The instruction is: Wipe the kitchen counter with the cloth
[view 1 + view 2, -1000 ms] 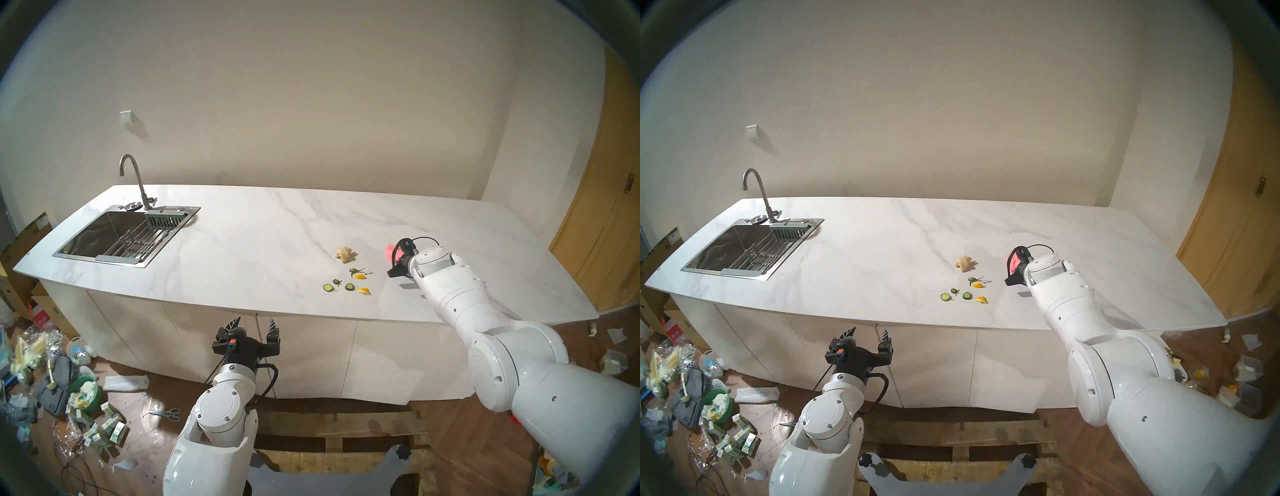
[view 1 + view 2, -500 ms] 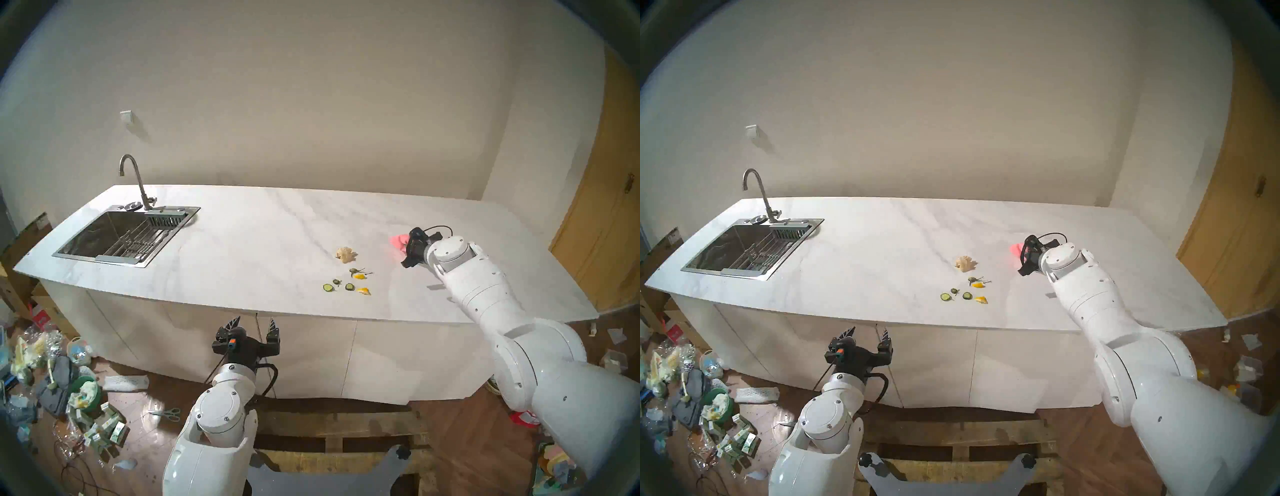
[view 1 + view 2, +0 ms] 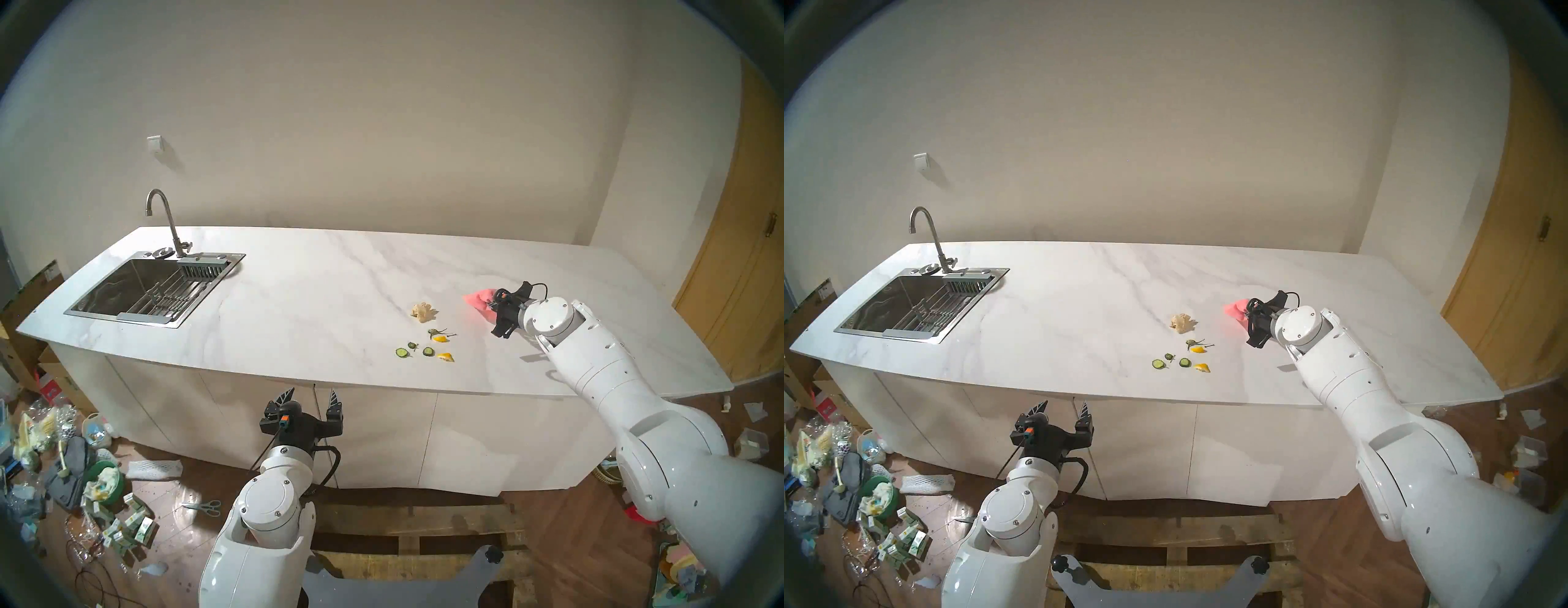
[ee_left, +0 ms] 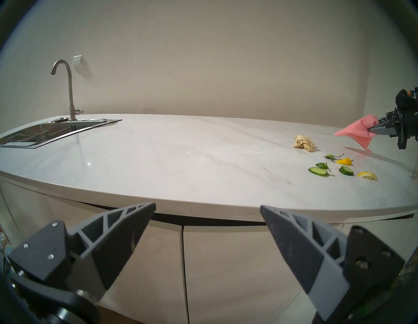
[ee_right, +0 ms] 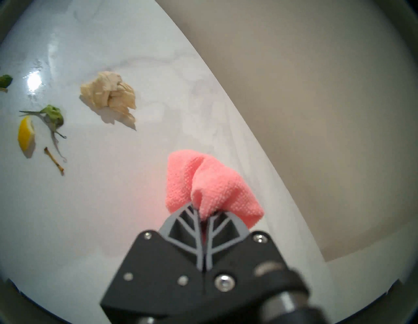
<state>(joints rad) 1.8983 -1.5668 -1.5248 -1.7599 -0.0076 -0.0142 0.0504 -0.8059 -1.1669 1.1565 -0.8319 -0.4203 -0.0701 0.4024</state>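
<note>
The salmon-pink cloth (image 3: pixel 478 299) (image 5: pixel 210 185) hangs bunched from my right gripper (image 3: pixel 492 304) (image 5: pixel 204 213), which is shut on it just above the right part of the white marble-look kitchen counter (image 3: pixel 322 297). In the left wrist view the cloth (image 4: pixel 357 132) droops with its lowest corner close to the slab; whether it touches I cannot tell. My left gripper (image 3: pixel 312 397) (image 4: pixel 207 209) stands open and empty below the counter's front edge, in front of the white cabinet fronts.
A beige-tan crumpled wad (image 3: pixel 423 312) lies left of the cloth. Cucumber slices (image 3: pixel 401 352), green stems (image 3: pixel 437 332) and lemon wedges (image 3: pixel 445 356) lie nearer the front edge. The steel sink (image 3: pixel 148 293) with curved faucet (image 3: pixel 163 220) is at the far left. Clutter litters the floor.
My right arm has risen and turned its wrist, lifting the pink cloth a little and letting more of it show to the left of the fingers. The left arm has not moved.
</note>
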